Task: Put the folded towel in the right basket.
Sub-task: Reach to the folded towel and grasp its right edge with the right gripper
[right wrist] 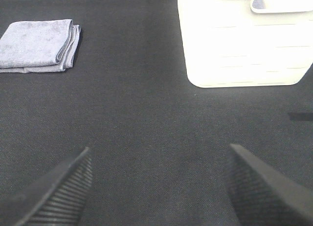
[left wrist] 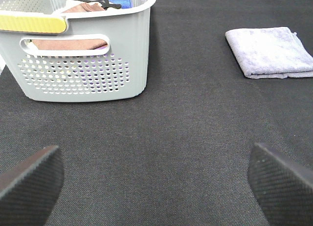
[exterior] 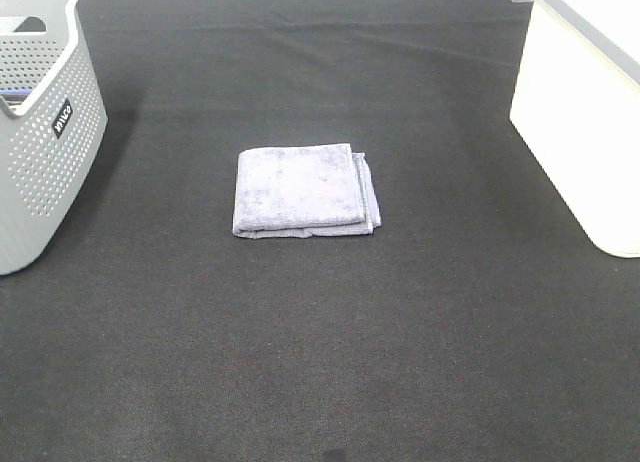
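A folded lavender-grey towel (exterior: 304, 191) lies flat in the middle of the black table mat; it also shows in the left wrist view (left wrist: 270, 52) and the right wrist view (right wrist: 40, 45). The right basket (exterior: 590, 112) is white and stands at the right edge; it shows in the right wrist view (right wrist: 242, 40) too. Neither arm shows in the exterior high view. My left gripper (left wrist: 156, 184) is open and empty, well short of the towel. My right gripper (right wrist: 161, 187) is open and empty, with the towel and the white basket both ahead of it.
A grey perforated basket (exterior: 40, 132) stands at the left edge; the left wrist view shows its wall (left wrist: 83, 64) with cloths and a black item inside. The black mat (exterior: 320, 362) covers the table.
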